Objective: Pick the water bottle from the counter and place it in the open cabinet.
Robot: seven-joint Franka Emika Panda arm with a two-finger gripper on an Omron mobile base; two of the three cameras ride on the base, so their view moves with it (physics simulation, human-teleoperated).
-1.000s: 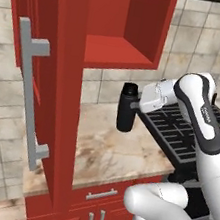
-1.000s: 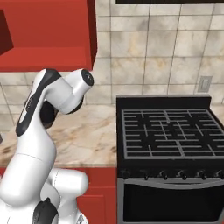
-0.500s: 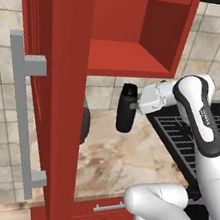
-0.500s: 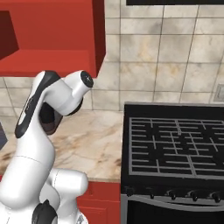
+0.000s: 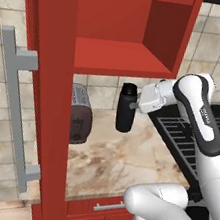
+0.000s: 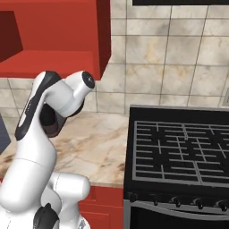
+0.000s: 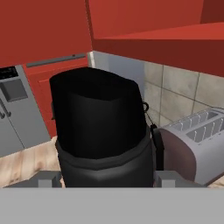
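The water bottle (image 5: 126, 107), matte black and upright, hangs in the air above the counter (image 5: 124, 160), with my gripper (image 5: 135, 106) shut on its side from the right. It sits just below the red floor of the open cabinet (image 5: 120, 58), under the opening. The cabinet door (image 5: 43, 96) stands open at the left, showing its long silver bar handle (image 5: 13, 111). In the hand view the water bottle (image 7: 98, 127) looms close between the fingers, with the cabinet underside (image 7: 166, 43) above it. My arm hides the gripper in the right base view.
A grey toaster (image 5: 80, 114) stands on the counter behind the door edge, left of the bottle, and shows as the toaster (image 7: 192, 140) at right of the hand view. The black stove (image 6: 179, 152) lies to the right of the counter (image 6: 94, 143). A tiled wall backs everything.
The whole picture has spread outward, so the base has driven forward. The held bottle still hangs under the cabinet opening. The toaster has come into view.
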